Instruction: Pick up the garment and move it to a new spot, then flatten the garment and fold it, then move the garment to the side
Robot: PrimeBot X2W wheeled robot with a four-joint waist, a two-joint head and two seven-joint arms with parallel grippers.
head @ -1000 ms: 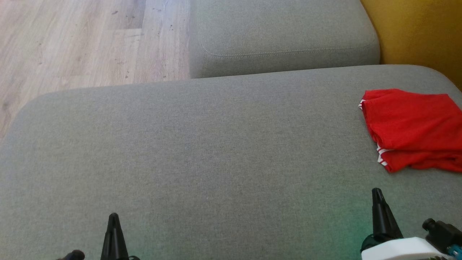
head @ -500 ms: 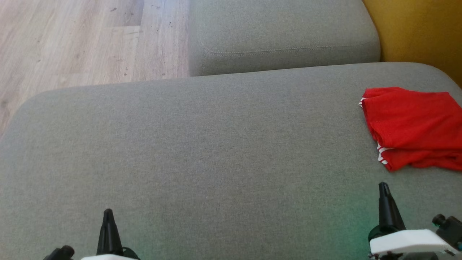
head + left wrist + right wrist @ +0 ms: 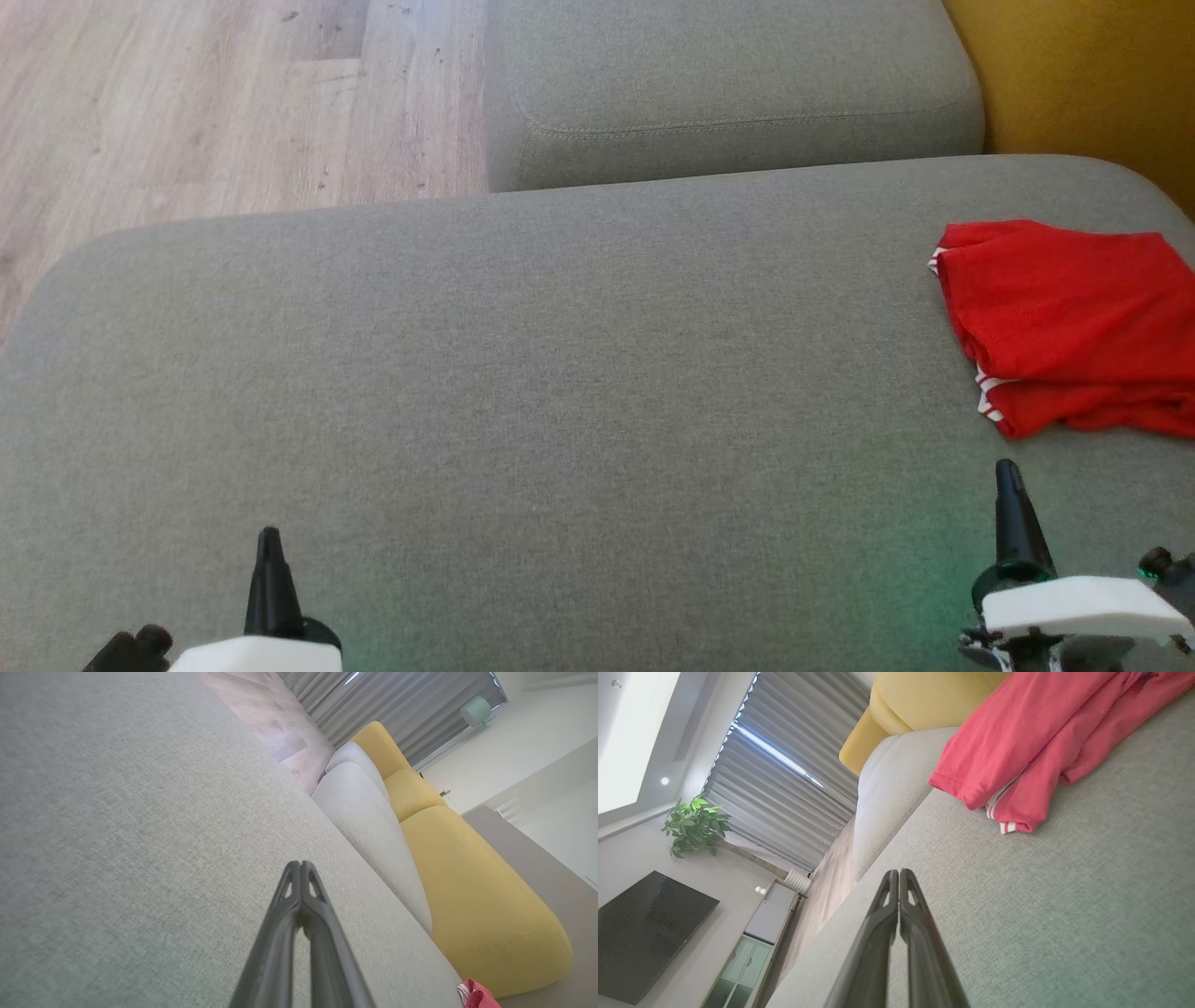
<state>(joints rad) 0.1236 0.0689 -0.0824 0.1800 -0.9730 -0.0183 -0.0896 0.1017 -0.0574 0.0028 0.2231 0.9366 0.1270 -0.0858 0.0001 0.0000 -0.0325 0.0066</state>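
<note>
1. Garment (image 3: 1064, 327): a red piece of clothing with white-striped trim. It lies folded on the right side of a wide grey sofa seat (image 3: 560, 392). Its right part runs past the edge of the head view.
2. It lies free of both grippers. The right gripper (image 3: 1005, 469) is the nearer one, close to the garment's front edge but apart from it, with its fingers pressed together on nothing. The left gripper (image 3: 269, 537) is well apart at the lower left, likewise clenched and empty.
3. The head view looks down from above. It takes in both grippers, the seat between them, a pale wood floor (image 3: 187, 112) at the upper left, a second grey cushion (image 3: 728, 84) beyond the seat and yellow upholstery (image 3: 1074, 75) in the upper right corner.
4. The right wrist view looks low along the seat and shows the garment's layers. One fold drapes over another, and a striped cuff pokes out at the near corner. It also shows grey curtains (image 3: 784, 774), a leafy plant (image 3: 693, 823), a dark television (image 3: 644, 933) and a pale cabinet (image 3: 747, 961).
5. The left wrist view catches a small red-and-white corner of the garment at its bottom right edge.
6. Seen from the head, the garment's long axis runs left to right, dipping slightly. Its striped edges face left, toward the seat's middle. Its full length cannot be told.
</note>
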